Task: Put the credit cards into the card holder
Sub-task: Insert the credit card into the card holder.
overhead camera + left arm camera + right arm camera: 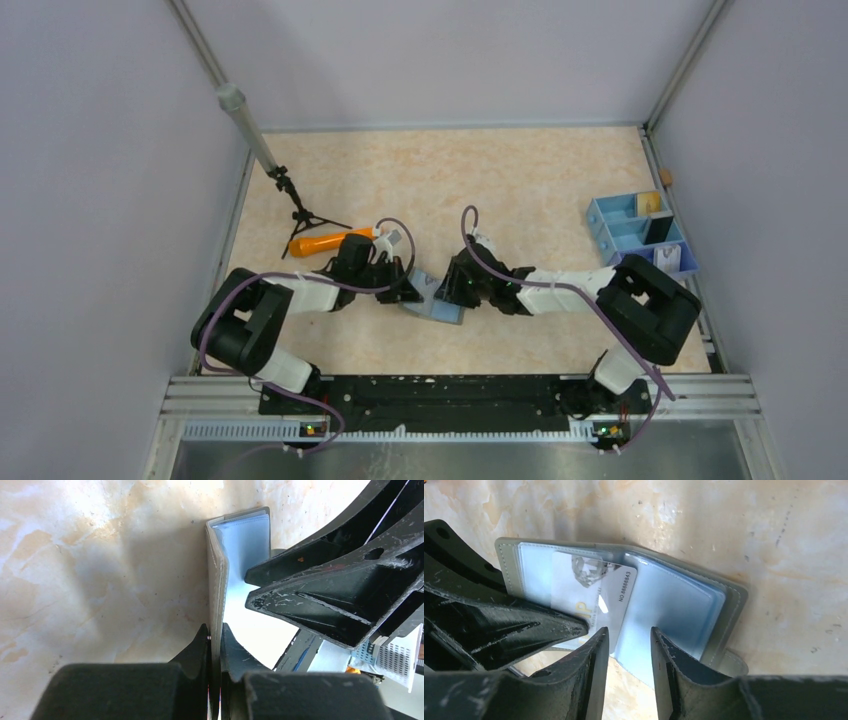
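The grey card holder (435, 302) lies open on the table between the two arms, its light blue lining (674, 595) facing up. A white credit card (589, 587) with printed numbers sits in the left sleeve. My left gripper (215, 632) is shut on the holder's grey cover flap (217, 570), which stands edge-on. My right gripper (630, 635) hovers open just over the blue inner sleeve with nothing clamped between its fingers. Seen from above, the left gripper (405, 288) and right gripper (455, 290) almost meet over the holder.
A blue and lilac compartment tray (612, 228) stands at the right edge with a black card (660, 230) and a white one (668, 262) in it. An orange carrot-shaped stick (325, 242) lies behind the left arm, next to a small black tripod (300, 212).
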### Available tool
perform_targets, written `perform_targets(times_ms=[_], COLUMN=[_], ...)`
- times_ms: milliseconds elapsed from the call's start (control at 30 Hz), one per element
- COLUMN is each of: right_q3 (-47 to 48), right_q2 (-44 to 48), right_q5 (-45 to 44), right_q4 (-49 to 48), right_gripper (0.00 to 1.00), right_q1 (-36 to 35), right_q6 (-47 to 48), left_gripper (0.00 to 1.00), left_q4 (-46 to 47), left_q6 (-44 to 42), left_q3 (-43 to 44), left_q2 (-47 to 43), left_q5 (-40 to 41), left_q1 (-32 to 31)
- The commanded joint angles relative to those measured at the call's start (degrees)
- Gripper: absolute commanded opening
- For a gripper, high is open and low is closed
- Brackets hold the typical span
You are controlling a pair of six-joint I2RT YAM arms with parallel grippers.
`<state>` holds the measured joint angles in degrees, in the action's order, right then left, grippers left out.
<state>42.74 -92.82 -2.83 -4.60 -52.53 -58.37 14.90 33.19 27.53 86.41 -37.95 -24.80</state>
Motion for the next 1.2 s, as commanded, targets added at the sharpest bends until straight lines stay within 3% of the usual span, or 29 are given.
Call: perform_targets(times_ms=[0,200,600,1033,1167], right_q3=[-3.79,-5.74,-7.30,-6.76,-6.57], right_q2=[3.13,1.44,-0.31,-0.23,-0.38], right_q5=[-1.17,2.32,2.65,7.14,8.10], right_q4=[-3.62,-12.29,-15.74,-20.62,-22.20], right_gripper=[0.37,0.40,0.43,0.41,0.40], right_q1=[-0.78,-0.75,-0.42,-0.43,-0.44], right_q6=[-1.44,-2.76,-4.49,-5.49,-6.00], left_gripper=[0.00,0.00,0.00,0.00,0.12], left_q4=[4.29,5.51,17.23,18.33,17.01], left_q6=[1.70,2.17,8.38,9.29,8.97], left_q3=[-1.69,-2.28,-6.39,-7.07,-6.70], left_q2=[-1.16,-1.76,-2.65,-3.40,-2.17], left_q5=[-1.55,-3.63,-10.06,-9.73,-8.86], left_q1=[0.02,0.06,0.45,0.63,0.63])
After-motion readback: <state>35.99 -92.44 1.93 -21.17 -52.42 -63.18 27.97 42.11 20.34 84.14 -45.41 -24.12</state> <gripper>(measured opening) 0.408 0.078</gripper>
